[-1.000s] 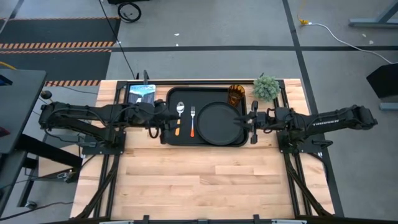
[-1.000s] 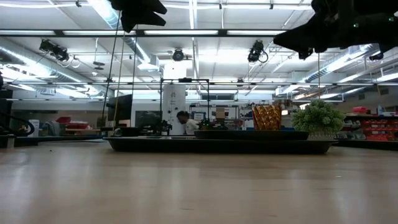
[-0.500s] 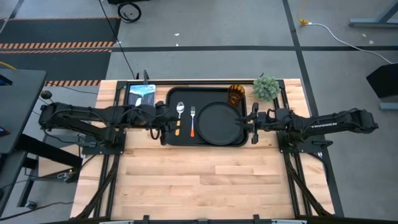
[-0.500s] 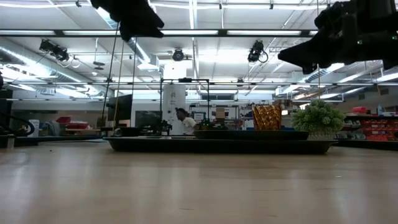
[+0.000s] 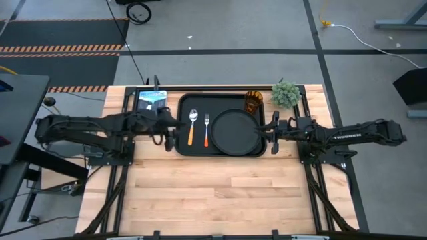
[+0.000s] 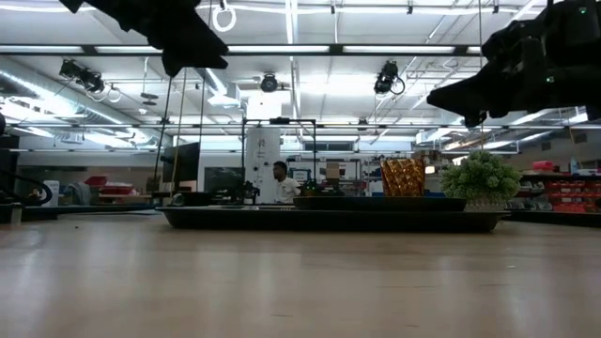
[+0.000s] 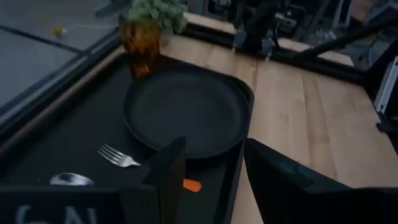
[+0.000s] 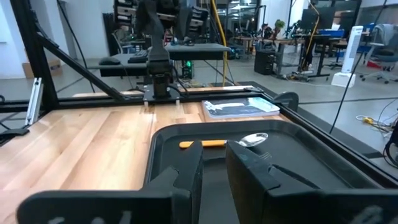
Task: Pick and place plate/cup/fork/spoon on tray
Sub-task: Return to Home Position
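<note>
The black tray (image 5: 223,101) lies at the table's far middle. On it are the round black plate (image 5: 235,130), the amber cup (image 5: 253,101) upright at the far right corner, the fork (image 5: 207,128) and the spoon (image 5: 193,123) side by side left of the plate. My left gripper (image 5: 172,133) is open and empty at the tray's left edge; its wrist view shows the plate (image 7: 186,112), the cup (image 7: 140,43) and the fork (image 7: 118,155). My right gripper (image 5: 269,131) is at the tray's right edge, empty, with a narrow gap between its fingers (image 8: 186,174).
A small green plant (image 5: 285,93) stands off the tray's far right corner. A tablet-like flat item (image 5: 152,100) lies left of the tray. Bare wood (image 5: 220,193) stretches toward the near edge. A person (image 6: 280,183) shows far back in the room.
My left gripper has come down a little at the tray's left edge. My right arm has come down a little. The things on the tray have stayed where they were.
</note>
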`<state>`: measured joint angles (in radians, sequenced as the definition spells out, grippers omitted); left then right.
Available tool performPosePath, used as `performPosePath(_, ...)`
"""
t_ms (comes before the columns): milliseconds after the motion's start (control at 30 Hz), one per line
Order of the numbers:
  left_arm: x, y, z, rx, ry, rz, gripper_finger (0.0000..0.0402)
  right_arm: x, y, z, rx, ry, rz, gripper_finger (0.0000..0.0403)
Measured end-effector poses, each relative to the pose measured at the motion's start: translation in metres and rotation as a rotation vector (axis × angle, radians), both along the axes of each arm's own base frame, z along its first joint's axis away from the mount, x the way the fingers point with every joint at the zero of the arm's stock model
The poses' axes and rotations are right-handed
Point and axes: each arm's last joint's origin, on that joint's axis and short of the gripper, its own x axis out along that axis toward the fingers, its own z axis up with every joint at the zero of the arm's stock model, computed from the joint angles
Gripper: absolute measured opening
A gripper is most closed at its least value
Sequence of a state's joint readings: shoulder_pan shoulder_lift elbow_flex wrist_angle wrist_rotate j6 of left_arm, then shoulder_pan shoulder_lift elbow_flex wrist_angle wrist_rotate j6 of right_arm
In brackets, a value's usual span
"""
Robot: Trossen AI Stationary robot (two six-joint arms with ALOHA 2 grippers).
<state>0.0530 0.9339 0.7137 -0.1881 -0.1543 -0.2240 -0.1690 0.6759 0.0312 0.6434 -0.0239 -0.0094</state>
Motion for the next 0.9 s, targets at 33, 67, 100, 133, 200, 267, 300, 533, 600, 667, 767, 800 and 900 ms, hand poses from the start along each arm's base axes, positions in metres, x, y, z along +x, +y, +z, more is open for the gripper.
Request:
performPosePath(33, -0.005, 0.001, 0.001, 0.005, -0.010, 0.004, 0.0171, -0.001, 0.000, 0.000, -0.001, -0.005, -0.001, 0.0078)
performPosePath(67, -0.009, 0.002, 0.001, 0.008, -0.025, 0.008, 0.0171, -0.001, 0.000, 0.001, -0.001, -0.009, -0.001, 0.0078)
performPosePath(100, -0.014, 0.002, 0.001, 0.012, -0.039, 0.011, 0.0171, -0.002, 0.000, 0.001, -0.001, -0.013, -0.002, 0.0078)
performPosePath(133, -0.019, 0.003, -0.001, 0.013, -0.045, 0.016, 0.0171, -0.002, -0.001, 0.001, -0.001, -0.015, -0.003, 0.0078)
performPosePath(200, -0.028, 0.003, -0.004, 0.007, -0.076, 0.024, 0.0171, -0.003, -0.001, 0.003, -0.003, -0.026, 0.000, 0.0078)
performPosePath(267, -0.036, 0.002, -0.011, 0.001, -0.102, 0.028, 0.0171, -0.004, -0.001, 0.004, -0.005, -0.035, 0.010, 0.0078)
performPosePath(300, -0.040, 0.002, -0.015, -0.006, -0.123, 0.031, 0.0171, -0.004, -0.001, 0.004, -0.006, -0.039, 0.014, 0.0078)
performPosePath(533, -0.062, 0.000, -0.047, -0.060, -0.290, 0.047, 0.0171, -0.006, -0.003, 0.007, -0.007, -0.061, 0.015, 0.0078)
performPosePath(600, -0.067, 0.000, -0.057, -0.072, -0.346, 0.049, 0.0171, -0.006, -0.004, 0.007, -0.007, -0.061, 0.012, 0.0078)
performPosePath(667, -0.071, 0.000, -0.068, -0.086, -0.384, 0.050, 0.0171, -0.007, -0.005, 0.007, -0.007, -0.060, 0.022, 0.0078)
performPosePath(767, -0.077, -0.001, -0.084, -0.108, -0.438, 0.053, 0.0171, -0.007, -0.006, 0.007, 0.002, -0.057, 0.034, 0.0078)
performPosePath(800, -0.079, -0.001, -0.088, -0.120, -0.460, 0.055, 0.0171, -0.007, -0.006, 0.006, 0.003, -0.056, 0.037, 0.0078)
performPosePath(900, -0.083, -0.001, -0.100, -0.144, -0.505, 0.057, 0.0171, -0.007, -0.006, 0.006, 0.003, -0.055, 0.037, 0.0078)
